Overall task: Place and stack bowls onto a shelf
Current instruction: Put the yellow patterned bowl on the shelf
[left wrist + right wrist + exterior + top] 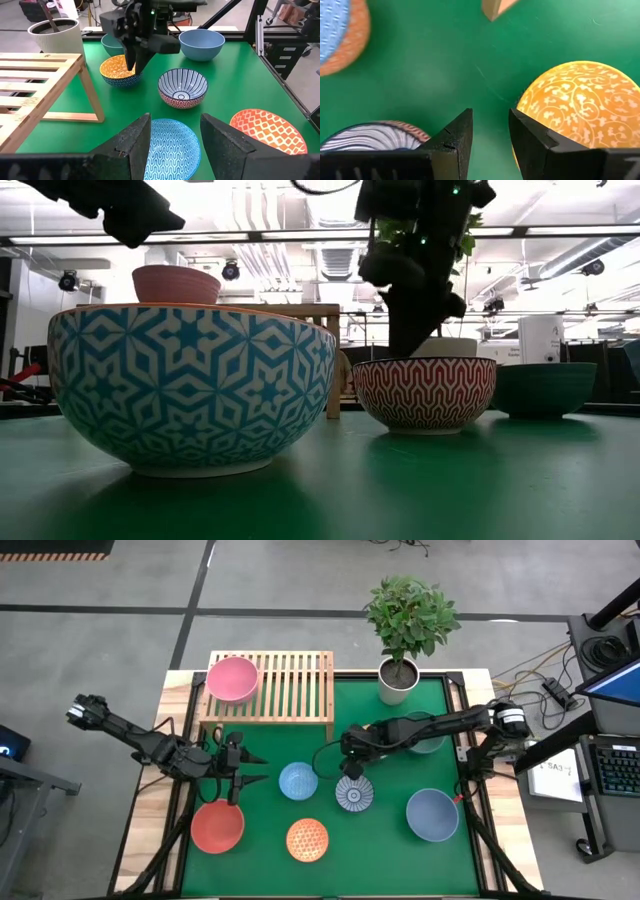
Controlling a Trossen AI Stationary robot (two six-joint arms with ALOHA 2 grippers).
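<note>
A pink bowl [232, 678] stands on the left end of the slatted wooden shelf [285, 690]. On the green table rest a light blue bowl [298, 780], a blue-white striped bowl [354, 793], an orange bowl [307, 839], a red bowl [217, 825], a slate-blue bowl [432, 814] and a dark teal bowl [430, 743]. My right gripper [490, 132] is open, pointing steeply down just above the near rim of a yellow-orange patterned bowl [119, 70]. One of its fingers [532, 140] hangs over that rim. My left gripper [245, 768] waits open near the shelf's front left leg.
A potted plant in a white pot [399, 678] stands at the table's far side, right of the shelf. The right arm [440, 725] reaches across above the dark teal bowl. Bare green table [380, 845] lies between the orange and slate-blue bowls.
</note>
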